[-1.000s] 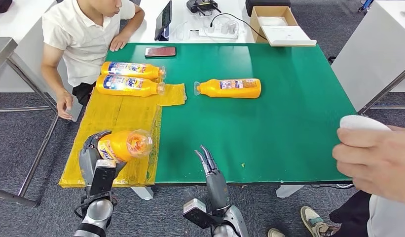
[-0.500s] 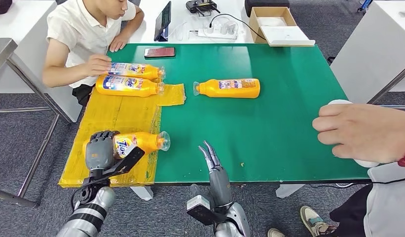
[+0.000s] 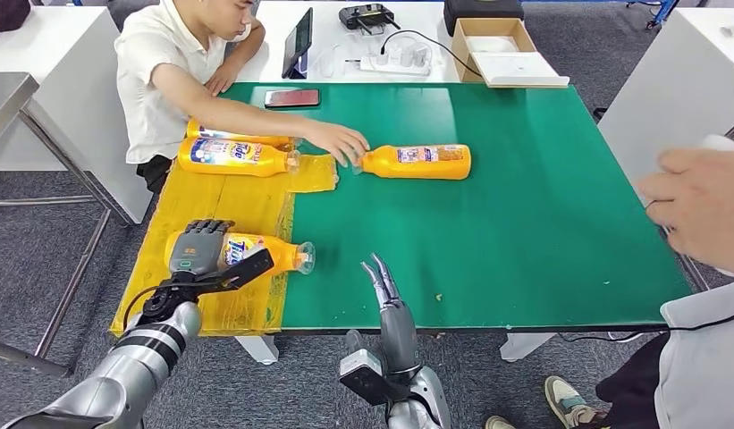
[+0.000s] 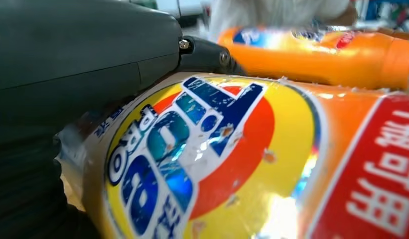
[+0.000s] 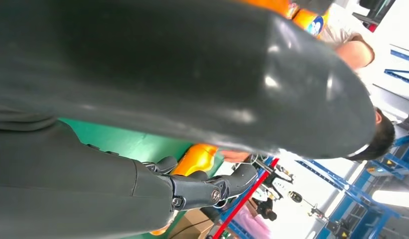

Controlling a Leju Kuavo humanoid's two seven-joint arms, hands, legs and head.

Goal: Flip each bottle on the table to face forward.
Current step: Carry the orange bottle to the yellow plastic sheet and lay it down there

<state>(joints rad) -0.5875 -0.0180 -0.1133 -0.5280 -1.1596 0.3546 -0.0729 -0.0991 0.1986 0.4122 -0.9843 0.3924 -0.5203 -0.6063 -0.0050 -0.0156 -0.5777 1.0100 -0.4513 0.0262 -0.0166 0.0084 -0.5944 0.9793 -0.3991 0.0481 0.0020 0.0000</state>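
An orange bottle (image 3: 260, 254) lies on its side on the yellow mat (image 3: 220, 201), blue-and-red label up, cap pointing right. My left hand (image 3: 198, 251) rests open on its base end, fingers over the top; in the left wrist view the label (image 4: 207, 159) sits right against the hand (image 4: 77, 79). Two more orange bottles (image 3: 231, 155) (image 3: 242, 137) lie at the mat's far end. A fourth bottle (image 3: 418, 162) lies on the green table (image 3: 524, 223); a seated person's hand (image 3: 341, 141) touches its cap end. My right hand (image 3: 382, 288) hovers at the front edge, fingers straight and apart, holding nothing.
A second person's hand (image 3: 701, 204) holding something white reaches in at the right edge. A phone (image 3: 292, 96) lies at the table's back left. Behind the table are a tablet (image 3: 298, 39), a power strip (image 3: 394, 59) and a cardboard box (image 3: 501, 43).
My left hand has lowered and rolled its bottle from raised to lying on the mat, label up. The seated person reached across to the bottle on the green surface. The other person's hand drew back right.
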